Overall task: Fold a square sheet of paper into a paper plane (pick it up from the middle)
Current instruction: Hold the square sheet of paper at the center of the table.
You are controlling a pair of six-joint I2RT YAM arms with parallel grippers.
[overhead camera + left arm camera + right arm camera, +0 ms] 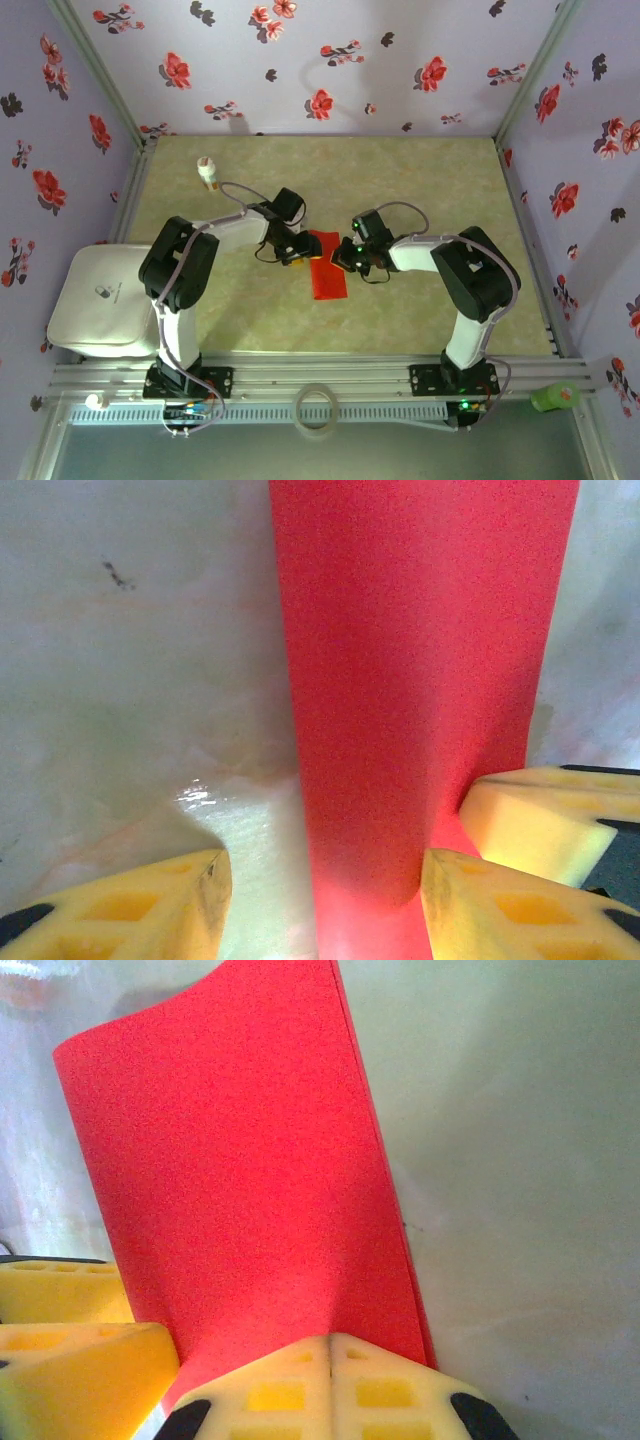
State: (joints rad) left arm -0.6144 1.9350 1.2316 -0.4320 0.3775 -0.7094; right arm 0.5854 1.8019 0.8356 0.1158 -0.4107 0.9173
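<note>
The table point(420, 180) is pale beige, walled on three sides by lilac panels point(330, 60) printed with red flowers; a white pad point(100, 305) lies at its left edge; the left arm point(180, 265) and right arm point(475, 275) both reach in to the middle, their wrists almost meeting.

The paper point(328, 275) lies mid-table between the two grippers as a narrow red strip, its long side running away from the arms; in the right wrist view two layers show along one long edge, and the end away from the fingers curls up off the table.

The left gripper point(298, 252) is at the strip's far end, from the left; in its own view the jaws stand about half apart, the strip lying in the gap between them; one yellow finger point(150, 910) sits well off the paper on the bare table, the other is at the paper's edge, and it has hold of nothing.

The right gripper point(330, 1385) is fully closed, pinching the paper's edge, which puckers at the tips; its finger is just beside the left gripper's.

A white bottle point(207, 173) with an orange band stands far left; a tape ring point(315, 408) lies on the near rail; a green thing point(555, 397) sits at the near right.
</note>
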